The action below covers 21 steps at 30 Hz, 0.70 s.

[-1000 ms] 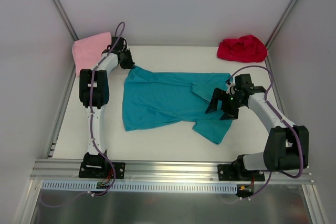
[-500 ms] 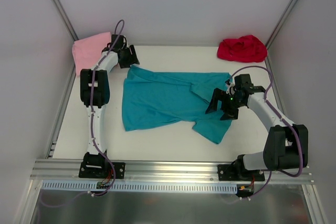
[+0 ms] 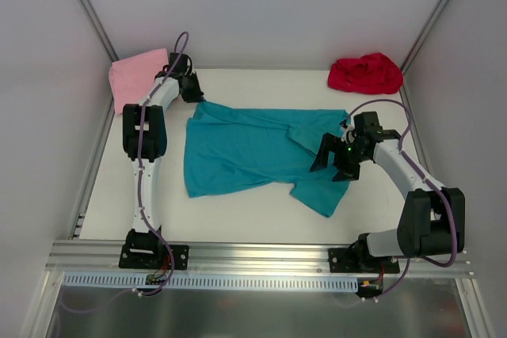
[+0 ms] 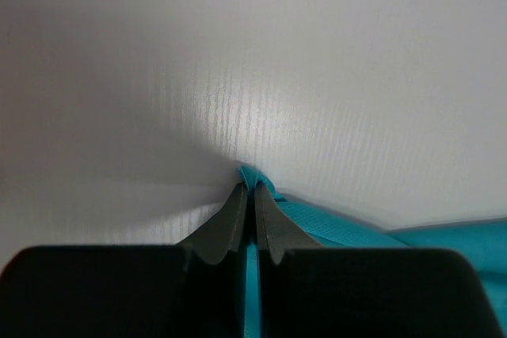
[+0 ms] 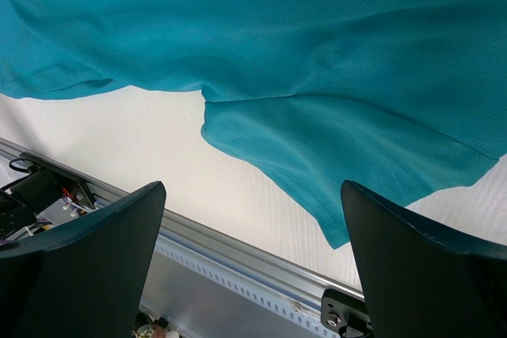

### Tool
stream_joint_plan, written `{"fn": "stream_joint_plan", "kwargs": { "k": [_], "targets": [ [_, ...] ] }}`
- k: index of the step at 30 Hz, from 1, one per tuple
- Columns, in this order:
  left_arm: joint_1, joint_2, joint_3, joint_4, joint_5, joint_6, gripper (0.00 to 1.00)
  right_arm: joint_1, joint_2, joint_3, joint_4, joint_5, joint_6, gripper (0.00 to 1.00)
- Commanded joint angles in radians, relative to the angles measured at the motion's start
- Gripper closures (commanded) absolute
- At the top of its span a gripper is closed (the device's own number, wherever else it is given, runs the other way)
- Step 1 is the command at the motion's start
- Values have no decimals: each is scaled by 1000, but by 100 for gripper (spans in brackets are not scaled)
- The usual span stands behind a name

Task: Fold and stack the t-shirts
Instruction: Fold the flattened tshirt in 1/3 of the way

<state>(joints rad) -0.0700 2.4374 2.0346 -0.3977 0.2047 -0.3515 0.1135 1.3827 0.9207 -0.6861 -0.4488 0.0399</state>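
**Teal t-shirt (image 3: 253,152) laid out on the table (image 3: 261,211) for folding.**
Right gripper (image 3: 331,165), jaws wide, hovers over its right side, apparently ready to grasp. Left gripper (image 4: 249,187) pinches the far-left corner, likely to tension the cloth. Pink t-shirt (image 3: 135,73) and red t-shirt (image 3: 366,73) wait behind.

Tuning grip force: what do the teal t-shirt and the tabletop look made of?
The teal t-shirt: thin knit, probably synthetic sports mesh; fine pinhole texture in the right wrist view, matte, drapes in soft folds. The tabletop: white, smooth, possibly corrugated plastic sheet; faint parallel ribs and a soft sheen in both wrist views.
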Motion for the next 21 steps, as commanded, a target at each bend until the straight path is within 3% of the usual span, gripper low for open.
{"fn": "stream_joint_plan", "kwargs": {
  "k": [1, 7, 14, 21],
  "targets": [
    [12, 6, 32, -18, 1, 2, 100, 3, -5, 15, -15, 13, -15, 0],
    [13, -58, -48, 46, 25, -15, 100, 2, -5, 10, -12, 7, -15, 1],
    [13, -115, -31, 51, 65, -18, 96, 3, -1, 12, -4, -5, -9, 0],
    [13, -152, 1, 31, 119, -29, 100, 5, -1, 9, 0, -13, -8, 1]
  ]
}}
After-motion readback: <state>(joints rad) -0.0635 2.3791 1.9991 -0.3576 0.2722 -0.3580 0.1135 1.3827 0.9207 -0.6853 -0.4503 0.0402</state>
